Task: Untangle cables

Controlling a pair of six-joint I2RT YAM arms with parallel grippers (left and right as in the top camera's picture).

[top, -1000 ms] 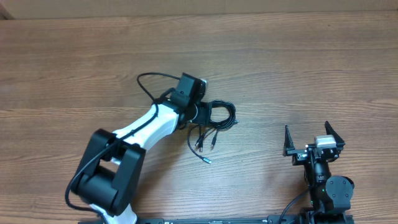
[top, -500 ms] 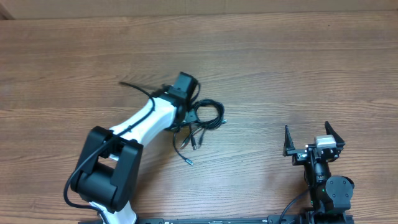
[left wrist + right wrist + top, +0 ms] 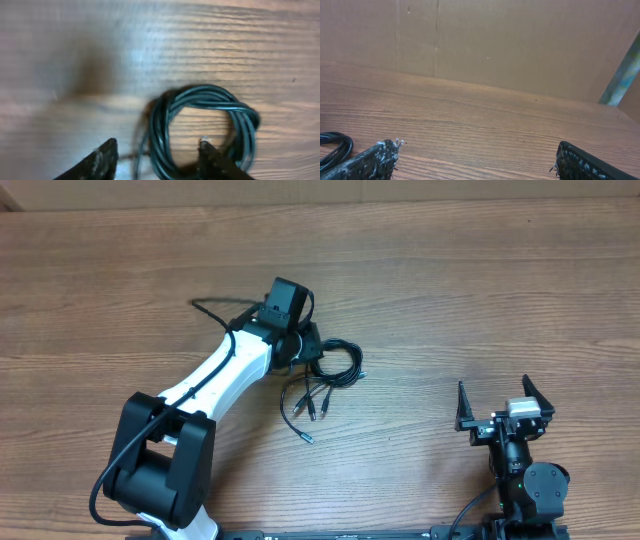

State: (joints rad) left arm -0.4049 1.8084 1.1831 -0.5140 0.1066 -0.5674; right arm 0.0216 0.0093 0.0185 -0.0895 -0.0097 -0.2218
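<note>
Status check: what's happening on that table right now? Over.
Left tool open, straddling the coiled cables. Right tool open, idle, well apart. Plug ends loose beside the coil. Nothing in the way.

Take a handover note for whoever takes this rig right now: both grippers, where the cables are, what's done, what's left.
Left gripper: open, at the coil, fingers either side of its near strands; nothing gripped.
Right gripper: open, empty, off to the right, apart from the cables.
Cables: bundled in one coil on the table, plug ends fanned out on the robot's side.
Done: nothing separated yet.
Left: grip a strand and pull the cords apart.
</note>
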